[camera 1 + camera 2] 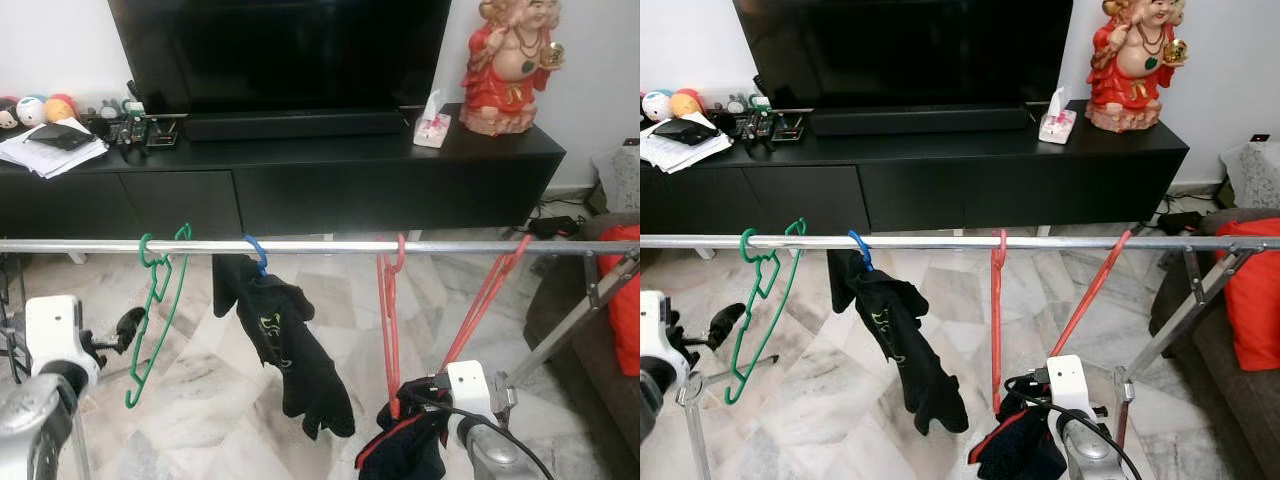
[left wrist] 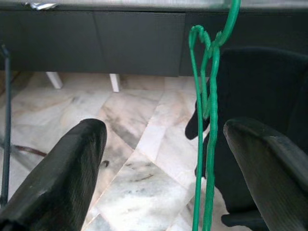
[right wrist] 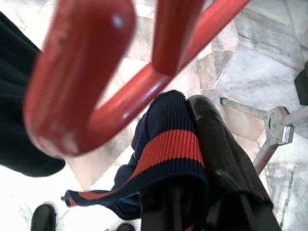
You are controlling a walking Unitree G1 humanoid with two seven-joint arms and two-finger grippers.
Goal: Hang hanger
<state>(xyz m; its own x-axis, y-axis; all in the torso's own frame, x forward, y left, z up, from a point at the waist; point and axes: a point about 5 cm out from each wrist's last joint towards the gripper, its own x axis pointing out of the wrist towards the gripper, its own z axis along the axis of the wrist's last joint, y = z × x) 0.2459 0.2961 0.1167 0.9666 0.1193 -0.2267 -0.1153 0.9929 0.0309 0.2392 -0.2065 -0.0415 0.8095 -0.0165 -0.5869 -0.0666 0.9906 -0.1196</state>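
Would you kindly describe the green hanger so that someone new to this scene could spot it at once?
Find the silver rail that runs across the room in front of the black TV cabinet. The green hanger hooks over it at the robot's far left, beside the left end effector. It is the only green one and hangs bare, unlike the blue hanger with dark clothing and the red hangers further right.

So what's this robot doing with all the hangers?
It is working at a metal clothes rail in front of a black TV cabinet. A green hanger already hangs from the rail, and the open left gripper sits right at it without clamping it. The right gripper is shut on a navy garment with red stripes beside the red hanger. A black garment hangs from a blue hook.
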